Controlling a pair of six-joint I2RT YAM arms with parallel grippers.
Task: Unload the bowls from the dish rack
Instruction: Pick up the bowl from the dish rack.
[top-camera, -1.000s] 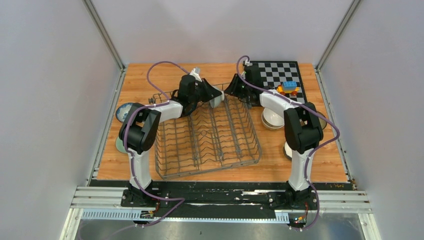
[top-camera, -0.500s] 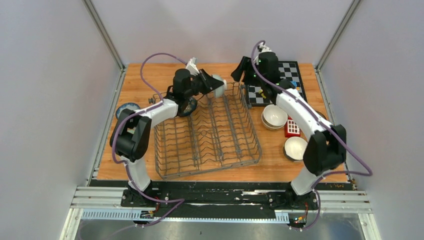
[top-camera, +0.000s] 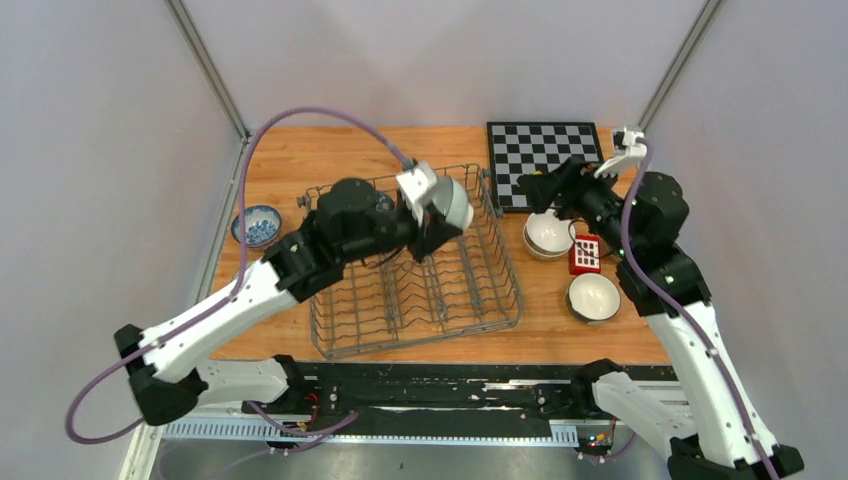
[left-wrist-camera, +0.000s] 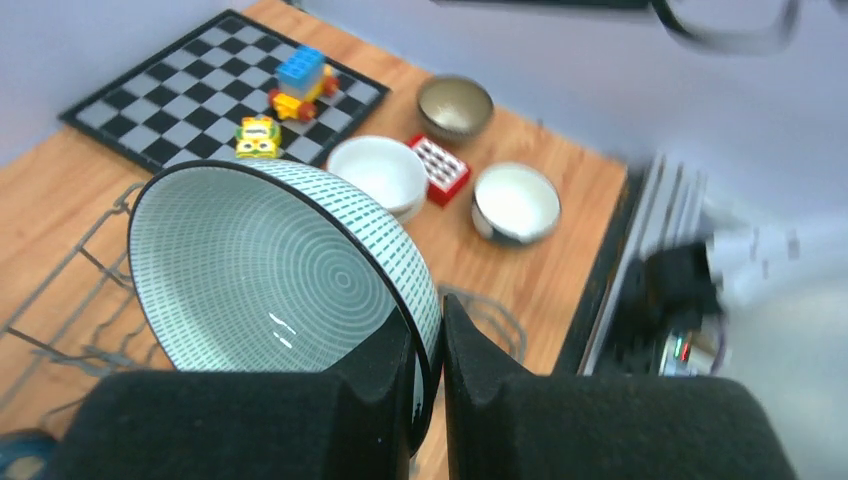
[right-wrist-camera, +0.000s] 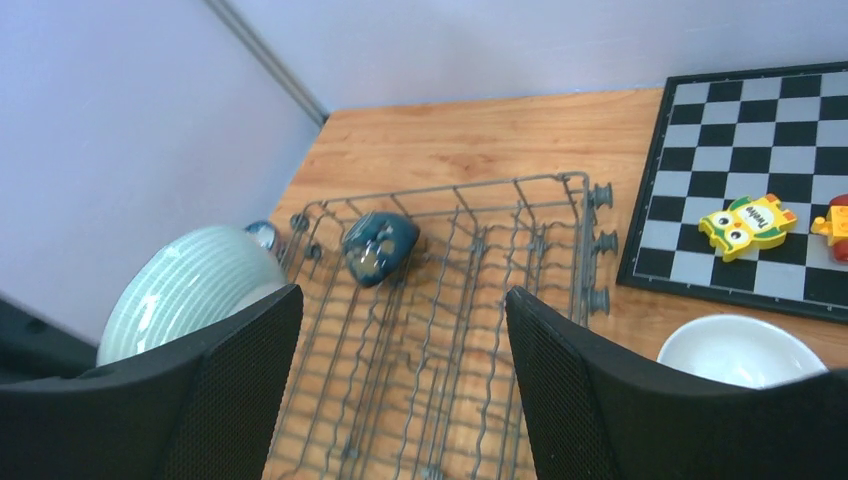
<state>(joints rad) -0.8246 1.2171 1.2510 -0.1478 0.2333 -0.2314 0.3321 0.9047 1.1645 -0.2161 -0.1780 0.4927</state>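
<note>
Pale green bowl (left-wrist-camera: 270, 265) pinched at rim by left claw (left-wrist-camera: 428, 335), dish rack (top-camera: 400, 300) beneath it. Right claw (right-wrist-camera: 400, 300) wide, empty. Carry level, lower gently.

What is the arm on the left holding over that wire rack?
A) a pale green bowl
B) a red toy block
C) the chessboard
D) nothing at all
A: the left gripper is pinched shut on the rim of the pale green bowl, which it holds over the dish rack.
</note>
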